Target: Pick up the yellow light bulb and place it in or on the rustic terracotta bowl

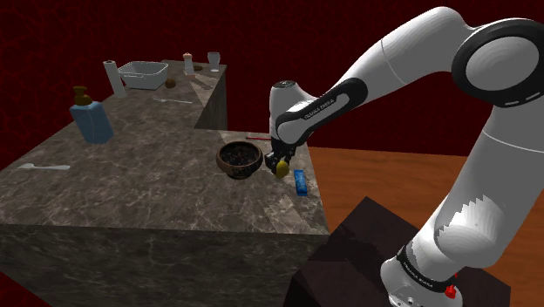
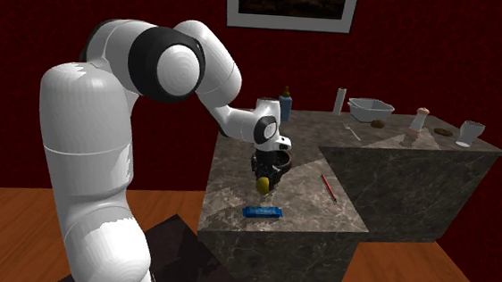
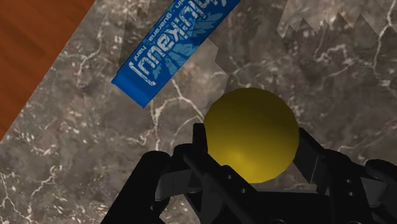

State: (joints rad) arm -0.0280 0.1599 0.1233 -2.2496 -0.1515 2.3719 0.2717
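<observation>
Bulb (image 3: 251, 135): plain yellow, smooth, round globe end facing the wrist camera, no markings visible. Tool (image 1: 281, 163) is clamped on it, black fingers (image 3: 199, 146) pressed on both sides, globe poking out past the tips. Tool points down over the marble-look surface (image 1: 131, 187) near its corner. Bulb sits just beside the dark brown bowl (image 1: 239, 160), outside the rim, between bowl and blue packet (image 1: 301, 182). Can't tell if bulb touches the surface. Counts: 1 bulb, 1 bowl, 1 blue packet, 1 red pencil (image 2: 329, 188), 1 tool
</observation>
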